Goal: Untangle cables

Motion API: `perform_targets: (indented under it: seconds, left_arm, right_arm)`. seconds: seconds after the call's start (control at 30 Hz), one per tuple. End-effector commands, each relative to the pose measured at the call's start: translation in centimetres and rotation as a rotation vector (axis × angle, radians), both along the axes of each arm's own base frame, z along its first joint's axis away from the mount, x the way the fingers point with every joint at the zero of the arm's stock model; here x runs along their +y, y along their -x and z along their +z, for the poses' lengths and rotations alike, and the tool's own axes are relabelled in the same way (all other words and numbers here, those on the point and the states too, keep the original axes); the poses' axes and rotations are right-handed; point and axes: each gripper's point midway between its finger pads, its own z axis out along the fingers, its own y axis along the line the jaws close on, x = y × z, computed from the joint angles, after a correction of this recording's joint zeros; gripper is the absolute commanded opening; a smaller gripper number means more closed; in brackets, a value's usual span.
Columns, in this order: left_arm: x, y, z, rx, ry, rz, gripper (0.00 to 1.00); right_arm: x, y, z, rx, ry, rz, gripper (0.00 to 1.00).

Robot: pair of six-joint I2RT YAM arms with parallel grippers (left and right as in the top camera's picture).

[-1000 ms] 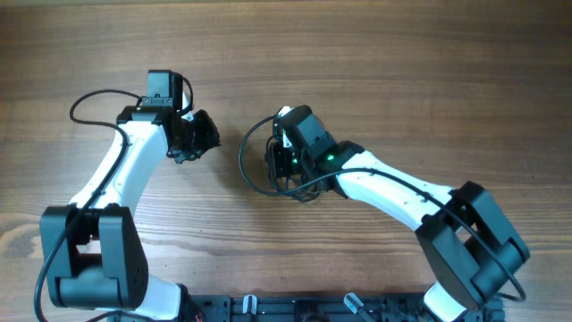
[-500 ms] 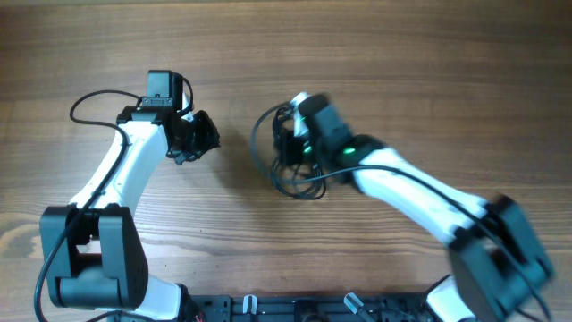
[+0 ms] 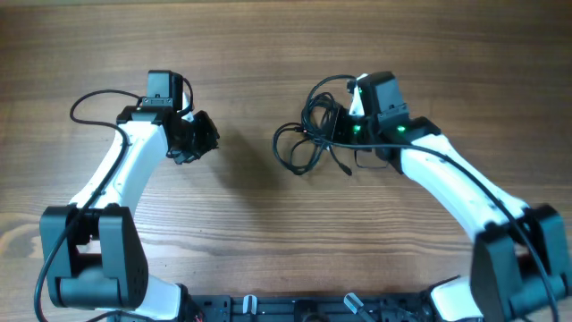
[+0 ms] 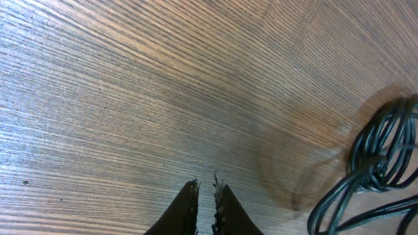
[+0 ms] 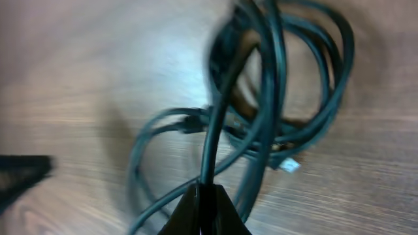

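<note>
The wooden table (image 3: 268,36) carries two arms and, between them, one tangled bunch of the cables (image 3: 308,143). The bunch sits directly ahead of the right gripper (image 5: 202,190) and well apart from the left gripper (image 4: 206,190), off to the right of its tips. The right gripper is clamped on a single strand at the near edge of the bunch, with the loops spread out beyond its tips. The left gripper is nearly closed, with only a thin slit between its tips, and grips nothing over bare wood. With nothing anchoring the far side, a pull on that one strand would likely drag the whole bunch along or cinch the knot tighter. The thin strand could also slip from the tips, or a plug could catch in a loop. The count is two arms, two grippers and one bunch. The number of separate cords cannot be told. One pale plug end (image 5: 287,165) shows in the right wrist view.
</note>
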Motion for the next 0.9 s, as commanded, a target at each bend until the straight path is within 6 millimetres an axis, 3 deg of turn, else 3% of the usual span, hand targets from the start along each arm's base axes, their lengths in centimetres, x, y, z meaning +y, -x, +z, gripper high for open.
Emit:
perform_targets:
  seconds: [0.0,0.07,0.17,0.3,0.53,0.63,0.8,0.87]
  left_arm:
    - [0.2,0.3,-0.7,0.016,-0.01,-0.011,0.13]
    - [0.2,0.3,-0.7,0.016,-0.01,-0.011,0.13]
    - [0.2,0.3,-0.7,0.016,-0.011,-0.011,0.14]
    - [0.2,0.3,-0.7,0.011,-0.014,-0.026,0.16]
    - [0.2,0.3,-0.7,0.009,-0.016,-0.032,0.24]
    - [0.2,0.2,-0.6,0.005,-0.016,-0.032,0.26]
    - [0.2,0.0,-0.6,-0.002,-0.016,-0.032,0.3]
    - [0.2,0.0,-0.6,-0.002,-0.016,-0.032,0.3]
  right_arm:
    - [-1.0,1.4,-5.3,0.133,0.069,-0.015,0.04]
    - [-1.0,1.6,-6.5,0.166,0.073,-0.017,0.04]
    - [-1.3,0.8,-5.4,0.145,0.055,-0.027,0.08]
    - [-1.7,-0.5,-0.7,0.072,0.041,-0.023,0.14]
    - [0.2,-0.1,6.2,-0.081,0.044,0.105,0.41]
    - [1.6,0.5,6.5,-0.098,0.041,0.143,0.43]
    - [3.7,1.3,5.2,-0.11,0.106,0.187,0.46]
    - [5.4,1.6,4.5,-0.127,0.108,0.241,0.47]
